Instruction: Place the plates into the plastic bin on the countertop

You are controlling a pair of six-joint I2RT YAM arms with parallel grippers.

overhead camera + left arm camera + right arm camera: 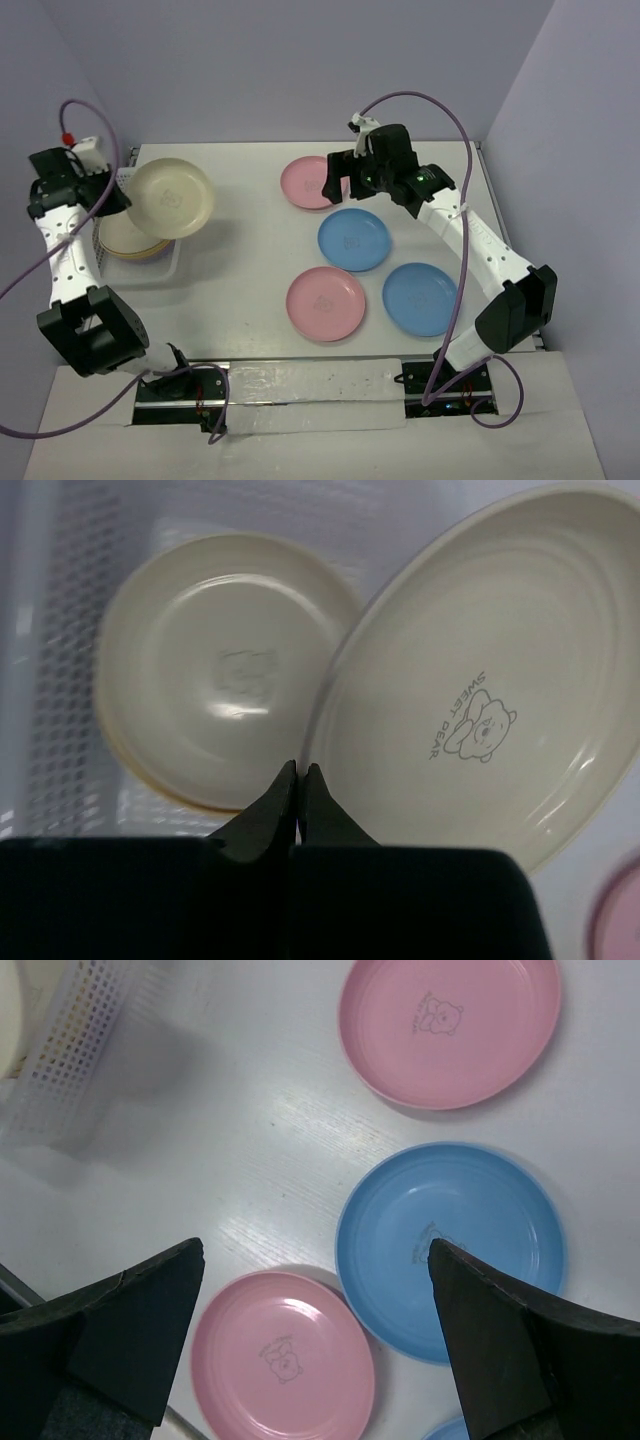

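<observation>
cream plate pinched by its rim in my left hand, tilted over the bin, not down yet. a stack sits inside, cream on top. two pink plates and two blue plates are left on the white surface. my right hand hangs wide apart above them. plain lilac walls all round.

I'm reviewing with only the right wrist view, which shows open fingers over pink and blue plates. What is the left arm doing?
Observer: The left fingers are shut on a cream plate, holding it over the plastic bin.
Operator: Anything in the bin already?
Observer: A stack of plates, cream on top.
Operator: What's cut off at my bottom edge?
Observer: A second blue plate, whole in the top view, right of the nearer pink plate.
</observation>
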